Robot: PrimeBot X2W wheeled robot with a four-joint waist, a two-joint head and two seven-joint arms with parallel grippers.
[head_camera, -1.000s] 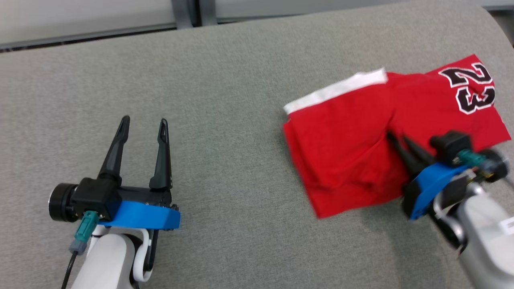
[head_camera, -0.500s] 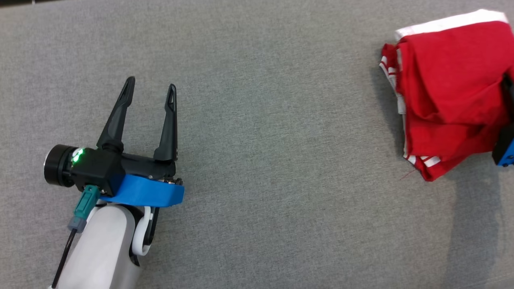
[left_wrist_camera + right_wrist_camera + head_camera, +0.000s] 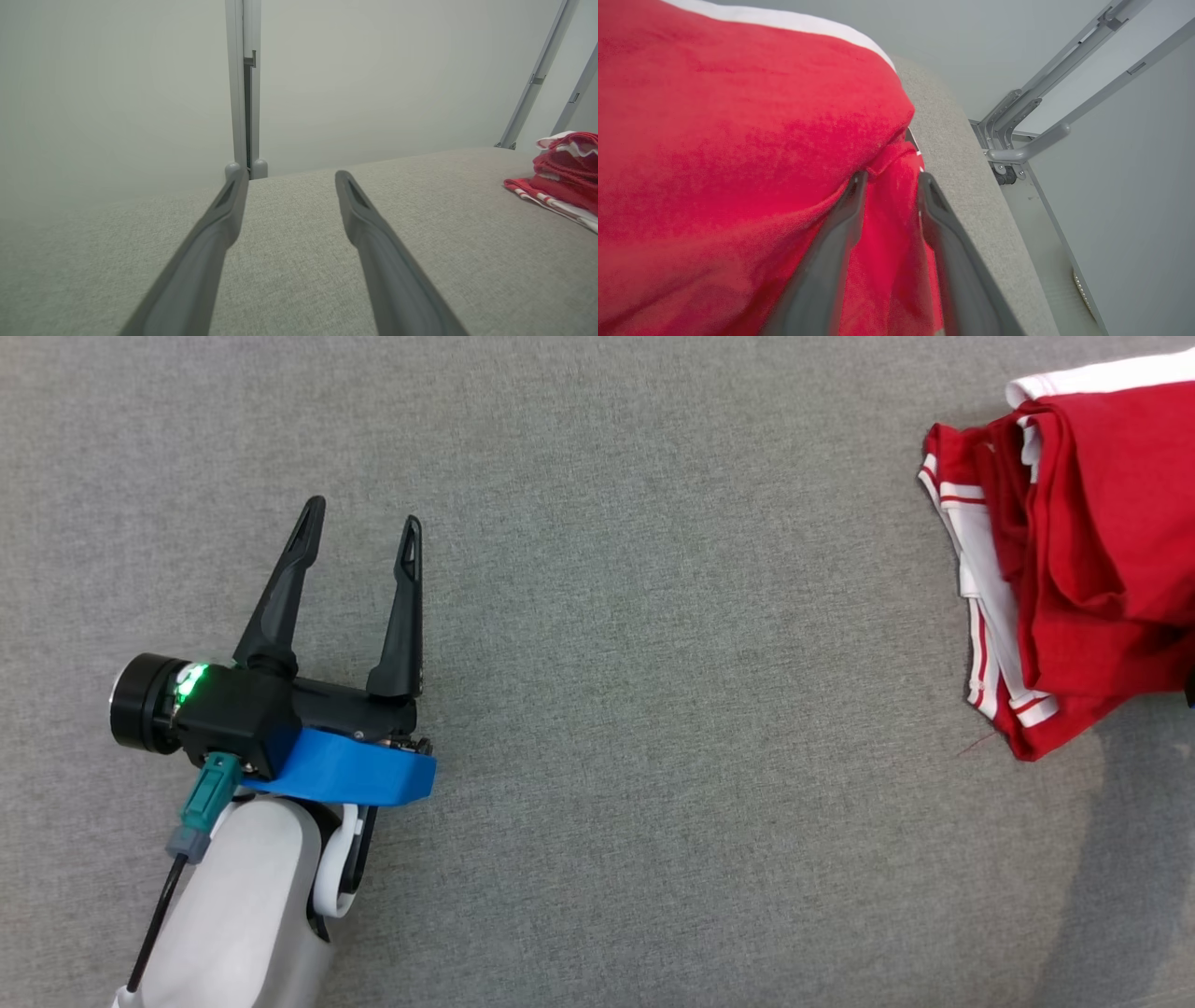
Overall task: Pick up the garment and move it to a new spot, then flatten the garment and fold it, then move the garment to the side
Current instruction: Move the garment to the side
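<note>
while the grey padded surface [image 3: 653,803] runs wide, the bunched red garment [image 3: 1092,569] lies at its right edge, its visible side running near to far. it is well apart from the left gripper [image 3: 364,513], which is spread wide and empty. the right gripper [image 3: 889,179] is the nearer one, its fingers partly apart with cloth in the gap; whether it pinches the cloth i cannot tell.

The garment [image 3: 1083,551] lies on the desk [image 3: 653,709] far to the right, the right gripper [image 3: 892,177] right up against it near the desk's edge, the left gripper [image 3: 364,513] well apart, far left.
</note>
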